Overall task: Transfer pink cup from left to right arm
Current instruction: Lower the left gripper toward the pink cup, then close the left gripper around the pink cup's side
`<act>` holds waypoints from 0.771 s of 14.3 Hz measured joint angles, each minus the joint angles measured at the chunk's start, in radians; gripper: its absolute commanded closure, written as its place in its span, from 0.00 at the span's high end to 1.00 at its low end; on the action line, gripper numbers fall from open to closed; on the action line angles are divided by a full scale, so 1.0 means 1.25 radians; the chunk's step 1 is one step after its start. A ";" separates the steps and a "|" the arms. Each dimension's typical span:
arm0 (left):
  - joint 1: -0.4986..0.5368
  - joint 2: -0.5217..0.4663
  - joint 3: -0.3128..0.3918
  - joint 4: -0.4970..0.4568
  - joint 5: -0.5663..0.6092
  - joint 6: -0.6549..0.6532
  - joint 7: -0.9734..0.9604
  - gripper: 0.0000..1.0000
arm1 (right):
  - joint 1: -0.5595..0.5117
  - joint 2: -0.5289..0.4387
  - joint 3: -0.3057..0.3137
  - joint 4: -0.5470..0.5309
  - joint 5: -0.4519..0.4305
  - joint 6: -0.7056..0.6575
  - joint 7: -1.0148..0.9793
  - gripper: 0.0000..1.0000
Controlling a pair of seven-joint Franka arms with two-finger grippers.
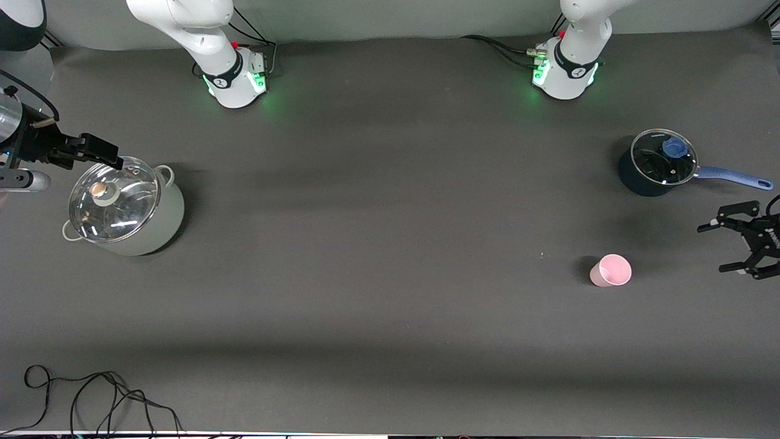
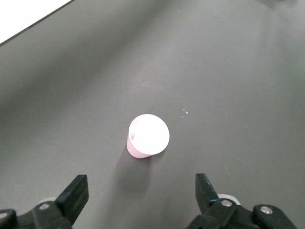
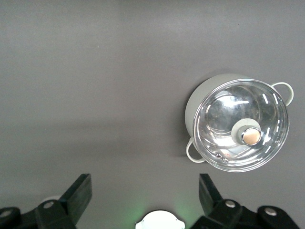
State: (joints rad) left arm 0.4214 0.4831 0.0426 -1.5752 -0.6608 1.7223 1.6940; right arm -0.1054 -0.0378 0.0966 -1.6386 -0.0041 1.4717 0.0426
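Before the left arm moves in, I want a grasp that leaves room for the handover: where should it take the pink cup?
Judging by its pose, low on the side wall. The pink cup stands upright, mouth up, on the mat. The open left tool could come in level from the left arm's end, leaving the rim free for the right tool, waiting by the grey pot.

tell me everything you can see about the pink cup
The small pale-pink plastic cup is a plain, slightly tapered tumbler without a handle. It stands upright on the dark grey table mat, mouth up and seemingly empty, nearer the front camera than the lidded dark blue saucepan. Nothing touches it; the left hand hangs open beside it.
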 measured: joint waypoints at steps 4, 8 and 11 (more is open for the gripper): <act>0.048 0.076 -0.001 0.000 -0.085 -0.036 0.181 1.00 | 0.000 0.001 -0.001 0.001 0.000 0.000 0.000 1.00; 0.063 0.156 -0.003 0.000 -0.152 -0.044 0.323 1.00 | 0.000 0.001 -0.001 0.002 0.000 0.000 0.000 1.00; 0.064 0.217 -0.005 -0.001 -0.217 -0.026 0.443 1.00 | 0.000 0.002 -0.001 0.002 0.000 0.000 0.000 1.00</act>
State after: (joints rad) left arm 0.5008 0.7546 0.0360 -1.5764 -0.9320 1.6902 2.2473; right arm -0.1055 -0.0358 0.0955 -1.6355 -0.0041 1.4717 0.0426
